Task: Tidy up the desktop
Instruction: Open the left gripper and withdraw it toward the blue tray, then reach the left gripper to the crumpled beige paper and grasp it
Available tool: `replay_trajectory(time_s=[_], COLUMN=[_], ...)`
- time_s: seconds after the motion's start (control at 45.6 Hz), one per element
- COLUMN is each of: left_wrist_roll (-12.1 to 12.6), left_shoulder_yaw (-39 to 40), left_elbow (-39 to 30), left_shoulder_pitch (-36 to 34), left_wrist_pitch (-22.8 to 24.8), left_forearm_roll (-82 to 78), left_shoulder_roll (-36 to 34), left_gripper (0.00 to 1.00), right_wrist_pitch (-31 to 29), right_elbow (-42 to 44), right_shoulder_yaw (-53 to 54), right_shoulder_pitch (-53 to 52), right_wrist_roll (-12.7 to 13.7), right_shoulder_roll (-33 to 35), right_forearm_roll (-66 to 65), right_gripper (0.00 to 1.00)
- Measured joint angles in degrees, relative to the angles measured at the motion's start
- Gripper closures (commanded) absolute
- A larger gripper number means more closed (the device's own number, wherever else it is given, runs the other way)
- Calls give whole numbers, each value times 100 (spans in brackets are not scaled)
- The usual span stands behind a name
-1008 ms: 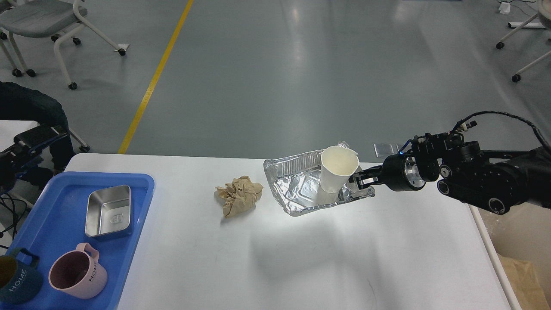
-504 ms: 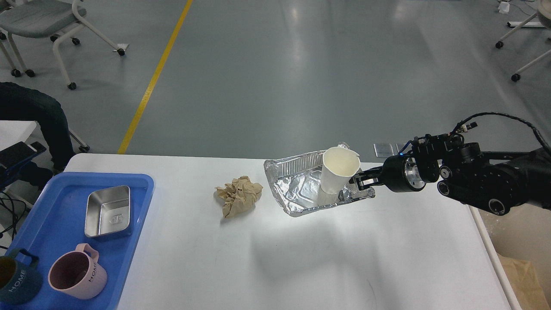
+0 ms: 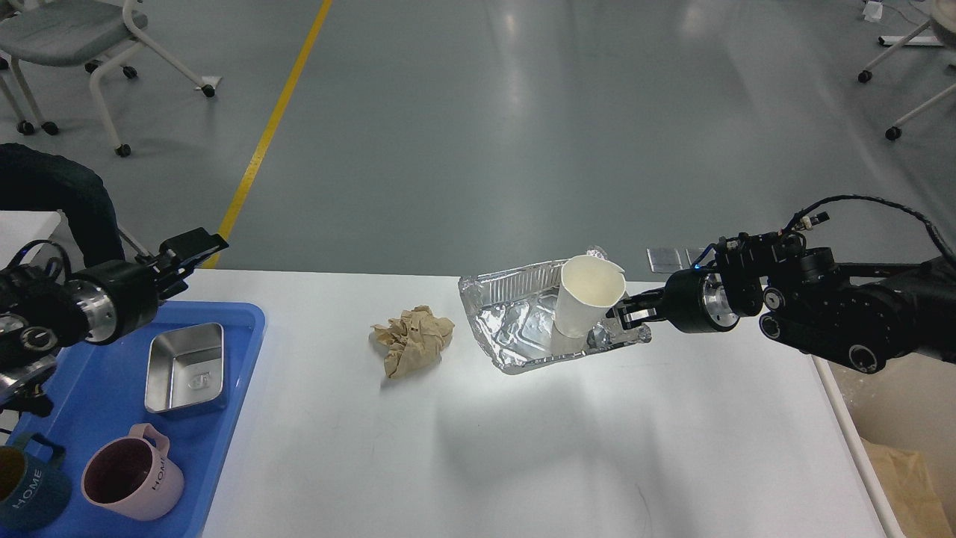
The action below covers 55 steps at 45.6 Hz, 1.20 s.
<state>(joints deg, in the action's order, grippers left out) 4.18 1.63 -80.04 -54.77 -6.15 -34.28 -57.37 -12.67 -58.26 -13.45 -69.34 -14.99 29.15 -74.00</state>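
Observation:
The white desktop (image 3: 523, 448) fills the lower view. A crumpled foil tray (image 3: 515, 325) is held in the air above its far middle with a white paper cup (image 3: 586, 302) standing in it. A crumpled brown paper wad (image 3: 411, 340) lies to the tray's left. My right gripper (image 3: 626, 314) reaches in from the right, its fingers closed on the foil tray's right rim beside the cup. My left gripper (image 3: 196, 248) hovers over the desktop's far left corner, above the blue tray (image 3: 97, 388); it is dark and large in view, and its fingers point to the right.
The blue tray holds a steel dish (image 3: 187, 368), a pink mug (image 3: 131, 482) and a dark blue mug (image 3: 26, 489). A beige bin with a brown bag (image 3: 907, 486) stands off the right edge. Chairs stand on the grey floor behind.
My left arm has come into view from the left, with its gripper now above the blue tray's far corner. The right gripper, foil tray and cup have barely moved.

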Motion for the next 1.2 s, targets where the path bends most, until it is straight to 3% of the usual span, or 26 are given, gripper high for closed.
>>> replay_trajectory(time_s=[0.175, 0.351, 0.57, 0.723, 0.854, 1.205], left_wrist_roll=[-80, -194, -217, -279, -504, -602], left_shoulder_yaw=[-21, -20, -264, -722, -1001, -1052], left_elbow=[1128, 1597, 1973, 2901, 3542, 3849], left_shoulder_pitch=[-41, -67, -67, -72, -72, -68], left_wrist_pitch=[524, 931, 992, 993, 993, 993], left_forearm_roll=[-341, -1478, -2852, -3386, -3434, -3411], left_shoulder_roll=[1000, 1650, 2589, 3373, 3916, 4429], left_gripper=[7, 7, 7, 7, 7, 7], right_wrist_pitch=[-1, -7, -7, -3, 8, 10], right_elbow=[-22, -22, -10, -10, -24, -24], right_shoulder_yaw=[-15, -16, -5, 3, 9, 70], right_shoulder_pitch=[-1, -8, -8, -7, 5, 42], right_wrist_roll=[-4, -4, -4, -4, -4, -4], right_shoulder_roll=[62, 82, 77, 140, 182, 187], right_forearm_roll=[27, 43, 43, 43, 47, 47], right_gripper=[100, 100, 100, 100, 100, 100])
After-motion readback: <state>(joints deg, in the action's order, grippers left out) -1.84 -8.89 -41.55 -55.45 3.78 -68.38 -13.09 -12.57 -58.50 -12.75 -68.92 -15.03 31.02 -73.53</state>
